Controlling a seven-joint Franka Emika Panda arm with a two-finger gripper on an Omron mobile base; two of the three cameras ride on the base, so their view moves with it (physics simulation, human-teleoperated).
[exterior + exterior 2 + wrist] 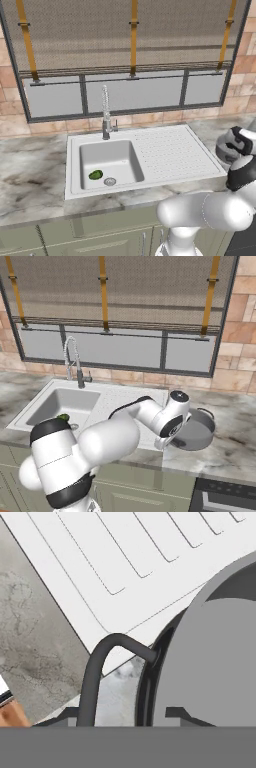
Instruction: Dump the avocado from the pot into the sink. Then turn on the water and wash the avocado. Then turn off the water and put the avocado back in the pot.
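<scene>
The marble table (30, 175) carries the sink (150, 172), with the faucet (105, 112) at its back rim. The pot (197, 431) stands on the table just beside the sink's drainboard end. My pincer (122, 714) is open around the pot's dark loop handle (97, 667). The avocado (95, 175) lies in the sink basin, beside the drain (110, 181)

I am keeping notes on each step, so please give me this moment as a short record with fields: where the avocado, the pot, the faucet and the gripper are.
avocado: in the sink basin, beside the drain
pot: on the counter, right of the drainboard, empty
faucet: no water running
gripper: at the pot's handle, open, not gripping it
</scene>
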